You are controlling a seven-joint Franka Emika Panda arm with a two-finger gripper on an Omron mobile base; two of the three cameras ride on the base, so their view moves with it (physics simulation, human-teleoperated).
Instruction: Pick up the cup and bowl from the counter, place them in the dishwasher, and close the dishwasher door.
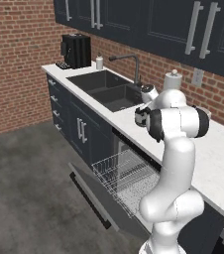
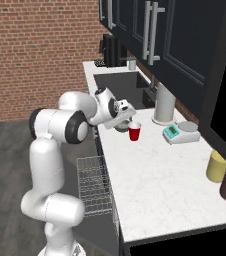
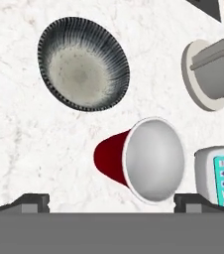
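The gripper (image 3: 111, 201) hangs spread wide above the cup (image 3: 139, 159), near the counter's (image 3: 15, 149) front edge beside the bowl (image 3: 83, 70); nothing is in hand; next it likely must descend and close on the cup.

Bare counter (image 2: 155, 175) is left toward the front edge, while passage toward the back edge is blocked by the paper-towel roll (image 2: 164, 105) and scale (image 2: 180, 132).
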